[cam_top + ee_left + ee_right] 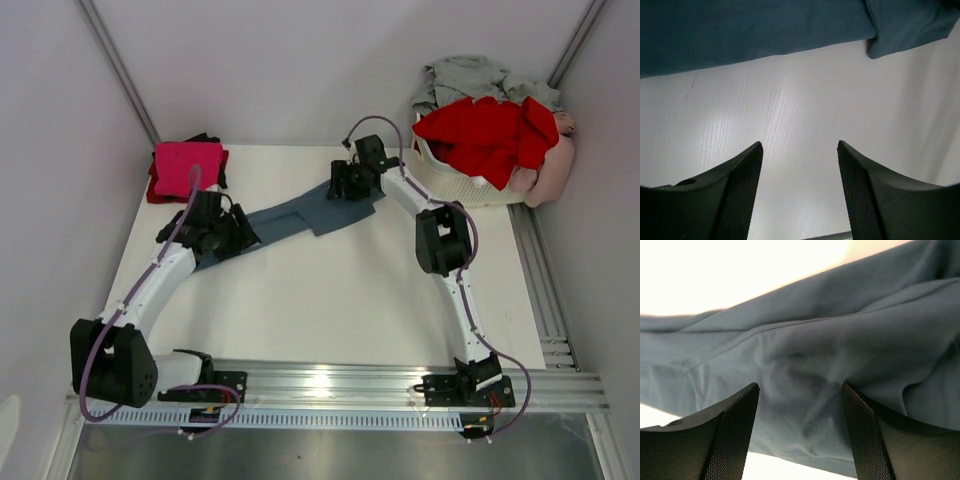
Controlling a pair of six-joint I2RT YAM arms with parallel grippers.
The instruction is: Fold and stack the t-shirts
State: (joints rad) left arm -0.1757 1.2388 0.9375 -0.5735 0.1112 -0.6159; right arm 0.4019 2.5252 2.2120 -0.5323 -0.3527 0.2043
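Slate-blue t-shirt (300, 214) lies diagonally; left hand (800, 146), spread apart, over bare worktop (805, 100) by its edge; right hand (800, 386) likewise over cloth.

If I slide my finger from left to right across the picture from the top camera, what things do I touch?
Magenta shirt → left end effector → blue-grey shirt → right end effector → white basket → pale pink shirt.
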